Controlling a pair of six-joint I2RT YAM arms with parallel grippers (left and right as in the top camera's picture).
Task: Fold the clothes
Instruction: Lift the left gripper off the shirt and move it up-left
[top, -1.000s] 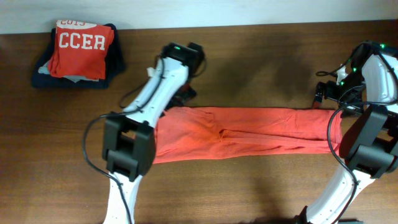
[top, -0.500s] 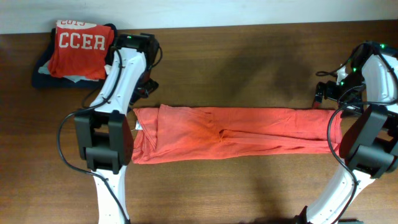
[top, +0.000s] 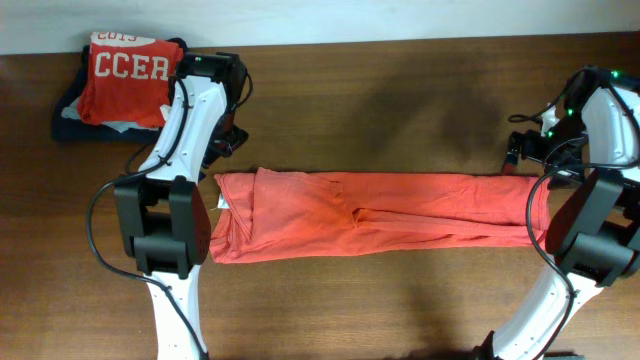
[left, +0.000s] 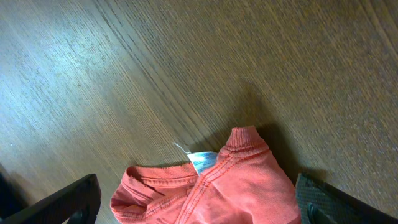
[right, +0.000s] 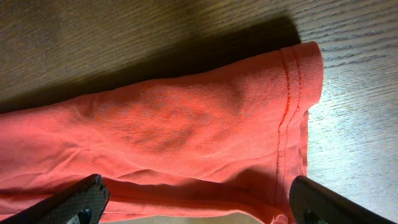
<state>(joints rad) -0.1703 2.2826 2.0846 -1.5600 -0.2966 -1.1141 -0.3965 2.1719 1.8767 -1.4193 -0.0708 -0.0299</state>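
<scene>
Left gripper (left: 198, 198) released, now swung out to the collar end.
We see its jaws wide and empty above the neck tag (left: 202, 160). Our right gripper (right: 196, 200), equally spread, has stayed over the far end. The orange T-shirt (top: 380, 212) lies as a long band mid-table, ready for crosswise folding.

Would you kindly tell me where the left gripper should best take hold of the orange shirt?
Probably at the neckband beside the white tag, coming straight down. The orange shirt lies flat in a long strip, its layers bunched at that end, and the open left gripper hangs right above it.
</scene>
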